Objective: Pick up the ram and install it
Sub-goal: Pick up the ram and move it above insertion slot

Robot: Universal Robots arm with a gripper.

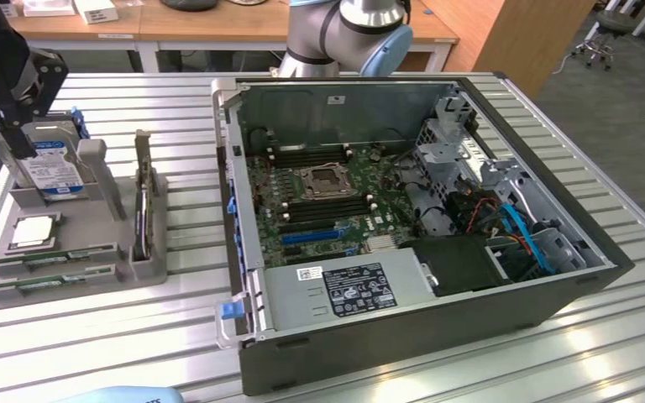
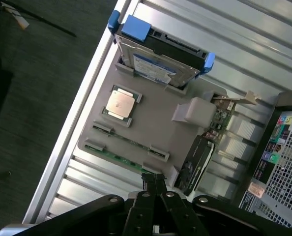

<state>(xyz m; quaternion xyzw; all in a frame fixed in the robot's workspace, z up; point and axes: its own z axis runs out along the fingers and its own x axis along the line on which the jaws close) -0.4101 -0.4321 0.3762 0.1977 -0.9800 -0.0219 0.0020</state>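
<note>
Two ram sticks stand on their long edges in slots at the near end of a grey holder tray (image 1: 87, 227). I see one ram stick (image 1: 56, 257) (image 2: 130, 142) and a second, greener ram stick (image 1: 48, 284) (image 2: 114, 156) beside it. My black gripper (image 1: 7, 126) (image 2: 153, 181) hangs above the tray, over the hard drive end at the exterior view's left. Its fingers are shut together with nothing between them. In the wrist view the fingertips sit just past the edge of the tray by the ram sticks, not touching them.
The tray also holds a blue-labelled hard drive (image 1: 51, 168) (image 2: 158, 61) on edge, a silver CPU (image 1: 34, 231) (image 2: 120, 104) and an upright expansion card (image 1: 144, 201) (image 2: 197, 162). The open PC case (image 1: 412, 84) lies at the exterior view's right, its motherboard (image 1: 322, 197) exposed. The robot base (image 1: 345, 34) stands behind the case.
</note>
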